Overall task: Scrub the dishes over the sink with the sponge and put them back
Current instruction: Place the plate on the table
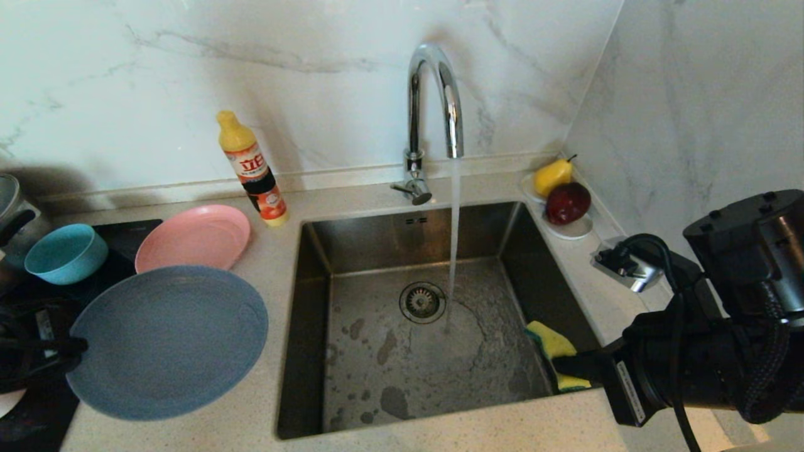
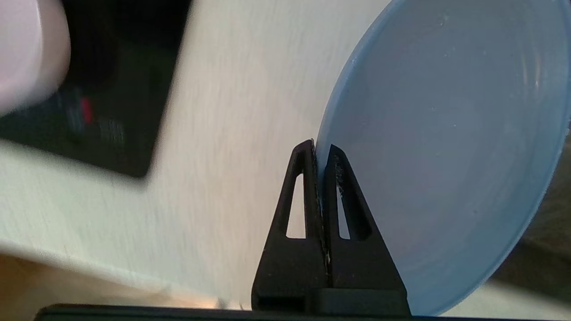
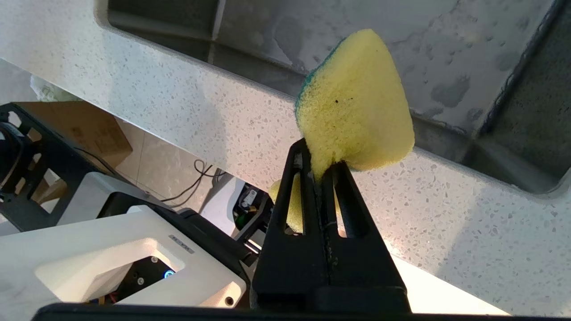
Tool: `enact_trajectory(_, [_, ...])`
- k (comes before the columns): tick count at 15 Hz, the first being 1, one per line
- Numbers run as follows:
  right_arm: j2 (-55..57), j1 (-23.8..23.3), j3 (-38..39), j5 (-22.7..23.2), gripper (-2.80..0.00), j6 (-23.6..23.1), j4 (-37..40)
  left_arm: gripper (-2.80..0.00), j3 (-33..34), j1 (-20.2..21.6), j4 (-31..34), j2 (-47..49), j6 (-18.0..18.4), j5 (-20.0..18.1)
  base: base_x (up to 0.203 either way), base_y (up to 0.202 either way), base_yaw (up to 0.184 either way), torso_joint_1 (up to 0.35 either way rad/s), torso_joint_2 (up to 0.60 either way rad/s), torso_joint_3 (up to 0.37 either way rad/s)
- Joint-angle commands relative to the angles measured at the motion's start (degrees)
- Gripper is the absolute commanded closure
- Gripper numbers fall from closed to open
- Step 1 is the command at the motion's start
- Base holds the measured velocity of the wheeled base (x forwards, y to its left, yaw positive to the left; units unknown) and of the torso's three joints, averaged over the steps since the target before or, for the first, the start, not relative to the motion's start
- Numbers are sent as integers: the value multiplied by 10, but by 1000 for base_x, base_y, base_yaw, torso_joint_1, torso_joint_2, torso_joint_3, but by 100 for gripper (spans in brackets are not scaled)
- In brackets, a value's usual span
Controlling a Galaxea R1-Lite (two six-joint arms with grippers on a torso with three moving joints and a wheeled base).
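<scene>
My left gripper (image 1: 78, 345) (image 2: 320, 149) is shut on the rim of the grey-blue plate (image 1: 169, 342) (image 2: 446, 147), which hangs above the counter left of the sink (image 1: 352, 251). At the sink's front right corner, my right gripper (image 1: 562, 364) (image 3: 322, 154) is shut on the yellow sponge (image 1: 553, 342) (image 3: 354, 104), whose green side faces away. The salmon-pink plate (image 1: 195, 237) lies on the counter behind the held plate. A teal bowl (image 1: 66, 252) stands at the far left. A pale pink bowl (image 2: 26, 49) shows in part in the head and left wrist views.
Water runs from the chrome tap (image 1: 433, 94) down beside the drain (image 1: 422, 302). A yellow detergent bottle (image 1: 253, 169) stands by the back wall. A white saucer (image 1: 575, 231) with a pear and a dark red fruit sits at the back right. A black hob (image 1: 125, 232) lies at the left.
</scene>
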Motion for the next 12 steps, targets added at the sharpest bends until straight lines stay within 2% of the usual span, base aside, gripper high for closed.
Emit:
enact_trajectory(1, [3,1,3,0,0,1,1,0,59,19,5,-76,-5,-11,0,0,0,0,0,0])
enact_trajectory(3, [2,0,-1,0,0,1,1,0,114,21,4,-96,-10,-13,0,0,0,0,0,0])
enact_trajectory(5, [1,0,2,0,0,1,1,0,137,27,-10,-60,-20,-13,0,0,0,0,0,0])
enact_trajectory(12, [2,0,4,2,0,2,1,0,144,113,-163,109,-31,-22,0,0,0,0,0,0])
